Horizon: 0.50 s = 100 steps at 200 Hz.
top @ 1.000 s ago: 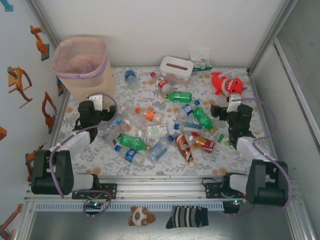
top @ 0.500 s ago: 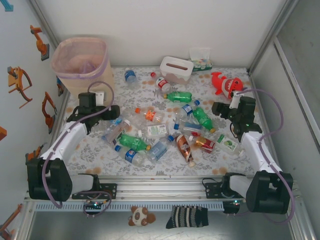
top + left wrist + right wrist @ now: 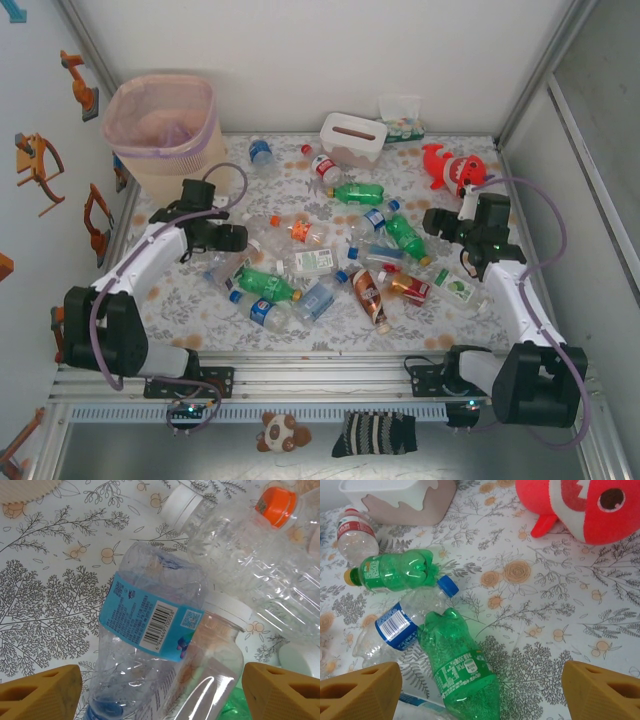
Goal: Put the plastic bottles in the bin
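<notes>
Plastic bottles (image 3: 262, 283), clear or green, coloured caps: scattered mid-worktop (image 3: 200, 310). Tall beige bin (image 3: 170, 165), pink liner: far-left corner. Left gripper (image 3: 160, 690), right gripper (image 3: 480, 690): jaws wide apart, holding nothing.

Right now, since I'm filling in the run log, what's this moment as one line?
left gripper: open, above blue-label bottle | right gripper: open, by green bottle | bin: back left, upright | held: nothing
</notes>
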Available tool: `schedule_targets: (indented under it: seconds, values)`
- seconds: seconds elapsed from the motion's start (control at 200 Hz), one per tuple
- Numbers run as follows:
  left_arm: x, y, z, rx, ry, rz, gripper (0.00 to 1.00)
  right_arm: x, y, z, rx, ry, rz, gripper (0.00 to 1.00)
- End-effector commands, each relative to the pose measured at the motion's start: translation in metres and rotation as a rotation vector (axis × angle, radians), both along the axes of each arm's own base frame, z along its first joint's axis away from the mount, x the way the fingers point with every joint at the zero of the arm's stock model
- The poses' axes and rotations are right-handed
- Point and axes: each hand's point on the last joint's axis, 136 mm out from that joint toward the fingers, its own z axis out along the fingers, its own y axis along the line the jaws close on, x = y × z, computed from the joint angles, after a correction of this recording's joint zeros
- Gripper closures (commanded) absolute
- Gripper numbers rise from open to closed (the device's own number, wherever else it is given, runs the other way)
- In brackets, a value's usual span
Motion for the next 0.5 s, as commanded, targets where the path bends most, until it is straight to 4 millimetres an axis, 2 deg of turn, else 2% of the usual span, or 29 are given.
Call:
schedule_targets:
  seconds: [0.0,0.285,0.496]
  values:
    - [0.002,0.001,-0.003,0.038,0.044,-0.029,0.18,0.0,0.001,0.02,-0.012,-0.035,0.006,0.18]
    - [0.017,0.001,-0.022,0.077,0.09,-0.044,0.18,-0.005,-0.002,0.029,-0.03,-0.051,-0.006,0.19]
    - [0.024,-0.002,-0.042,0.089,0.144,-0.06,0.17,-0.006,-0.004,0.025,-0.035,-0.038,-0.017,0.19]
